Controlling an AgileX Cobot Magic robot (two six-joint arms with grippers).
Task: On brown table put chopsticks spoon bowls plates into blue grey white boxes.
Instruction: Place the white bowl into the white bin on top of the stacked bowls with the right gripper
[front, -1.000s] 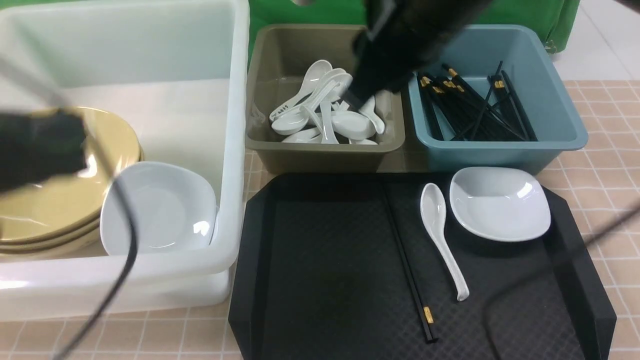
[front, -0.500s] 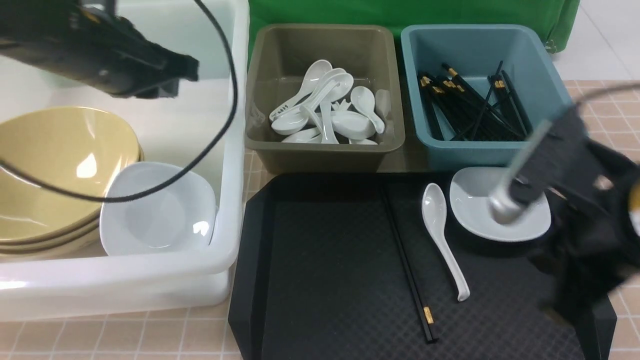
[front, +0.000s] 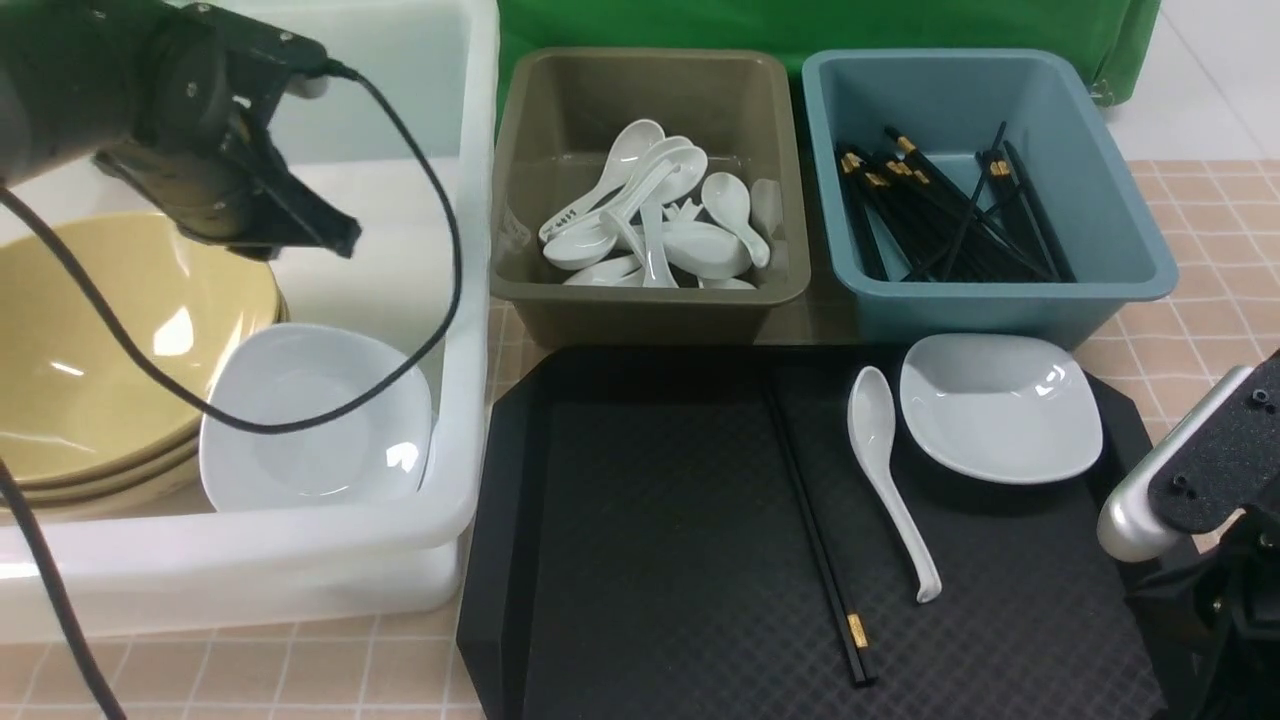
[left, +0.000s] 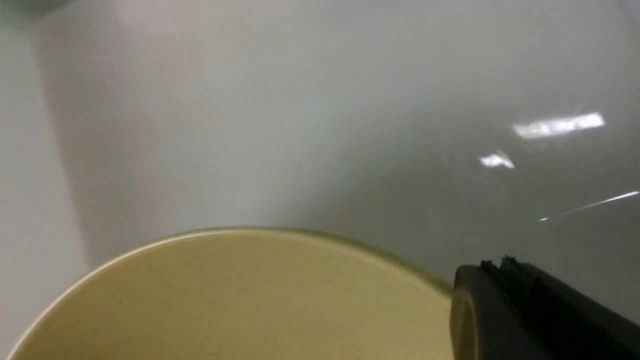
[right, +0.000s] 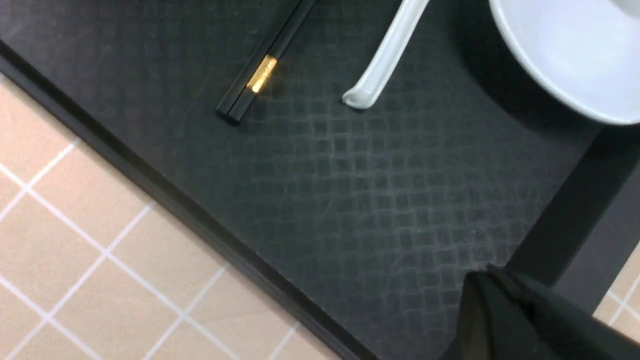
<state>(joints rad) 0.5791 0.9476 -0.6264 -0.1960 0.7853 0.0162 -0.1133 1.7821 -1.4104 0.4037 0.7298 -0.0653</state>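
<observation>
Since half a second ago my right arm (front: 1195, 470) is no longer sweeping across the loose plate (front: 1000, 405). It is now hanging off the near right corner of the black tray (front: 650, 540), while the left gripper (front: 320, 232) is sitting lower over the white tub (front: 468, 300). That is leaving the three pieces still to sort in plain view. The plate is resting at the tray's far right. The spoon (front: 885, 470) is lying just beside it, scoop toward the bins. The chopsticks (front: 815, 520) are lying together further left, gold band toward me. Through the right wrist camera I am seeing only one dark tip of the right gripper (right: 520, 320) above the tray's corner, so I cannot tell how wide it is standing; nothing is showing in it. The left gripper is hovering over the stacked bowls (front: 100, 340) in the tub. It is fully shut, and I am seeing nothing in it. Further out, the grey bin (front: 650, 305) is already holding spoons and the blue bin (front: 1000, 305) a heap of chopsticks. Both are standing on the brown table (front: 1200, 320) behind the tray. I am reading the right arm's new position as a set-up for the next pick, with the spoon handle and chopstick ends lying nearest.
</observation>
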